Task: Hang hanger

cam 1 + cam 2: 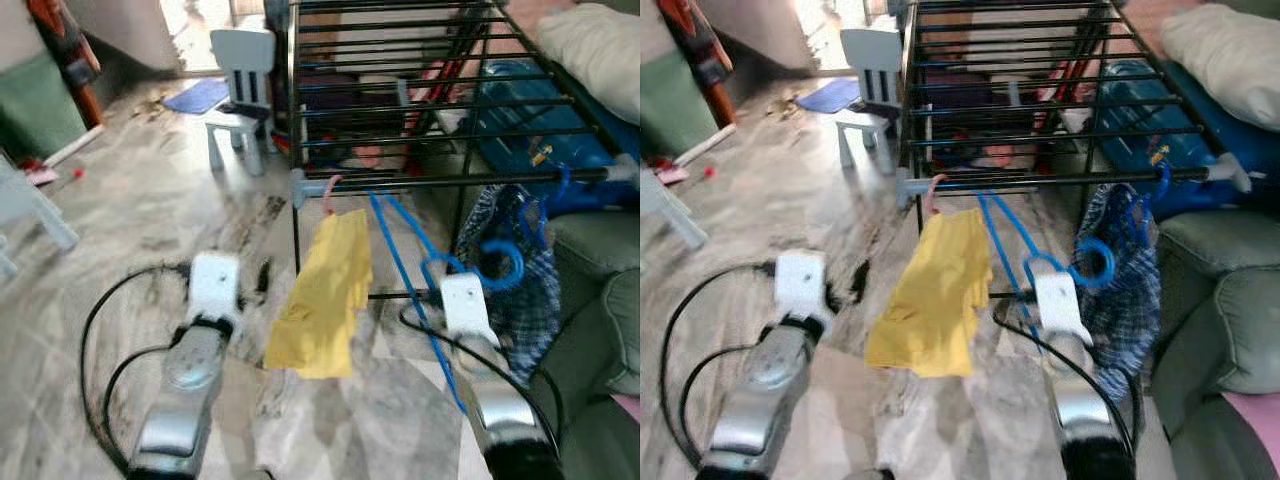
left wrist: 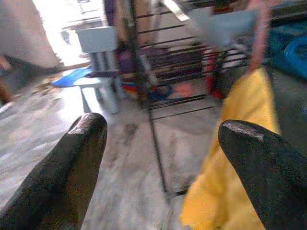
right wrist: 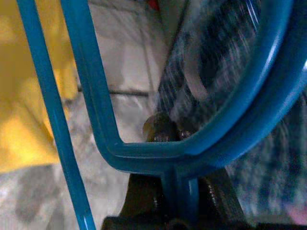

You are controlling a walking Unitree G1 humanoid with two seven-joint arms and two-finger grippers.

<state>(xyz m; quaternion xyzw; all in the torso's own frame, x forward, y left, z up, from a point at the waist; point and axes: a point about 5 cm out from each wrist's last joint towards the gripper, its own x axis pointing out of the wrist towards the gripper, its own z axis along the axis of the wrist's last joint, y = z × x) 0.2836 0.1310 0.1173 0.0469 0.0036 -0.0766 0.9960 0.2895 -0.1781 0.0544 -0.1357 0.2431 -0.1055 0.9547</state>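
A blue plastic hanger (image 1: 408, 238) hangs low in front of the black drying rack (image 1: 400, 110), its hook (image 1: 1095, 262) curling just below the rack's front rail (image 1: 450, 178). My right gripper (image 3: 180, 191) is shut on the hanger's neck below the hook, close to a blue checked cloth (image 1: 520, 270) that hangs from the rail. A yellow cloth (image 1: 325, 295) on a pink hanger (image 1: 330, 190) dangles from the rail's left end. My left gripper (image 2: 163, 158) is open and holds nothing, low to the left of the yellow cloth.
A green sofa (image 1: 600, 300) stands close on the right. A small grey chair (image 1: 240, 80) sits beyond the rack's left corner. A blue bag (image 1: 540, 110) and a white cushion (image 1: 590, 40) lie to the right of the rack. Marble floor (image 1: 130, 200) stretches to the left.
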